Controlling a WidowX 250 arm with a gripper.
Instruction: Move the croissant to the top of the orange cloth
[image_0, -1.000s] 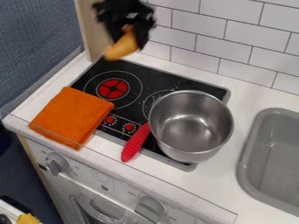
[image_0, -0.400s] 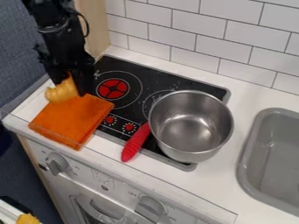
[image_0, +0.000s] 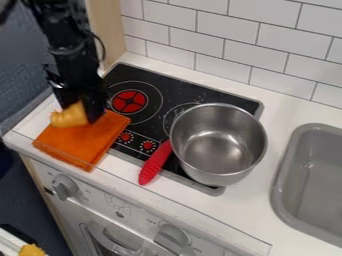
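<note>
The gripper (image_0: 83, 110), jaws parted just by the croissant (image_0: 69, 116) they grip, has it over the orange cloth's (image_0: 83, 140) far corner, long axis jutting toward the view's left.

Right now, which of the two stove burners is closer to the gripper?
The red-centred burner near the orange cloth; the metal pot partly covers the other burner.

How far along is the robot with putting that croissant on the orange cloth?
Nearly done, it seems. The croissant is at the orange cloth's far edge; whether it rests there I can't tell. The gripper holds it, so letting go probably remains.
</note>
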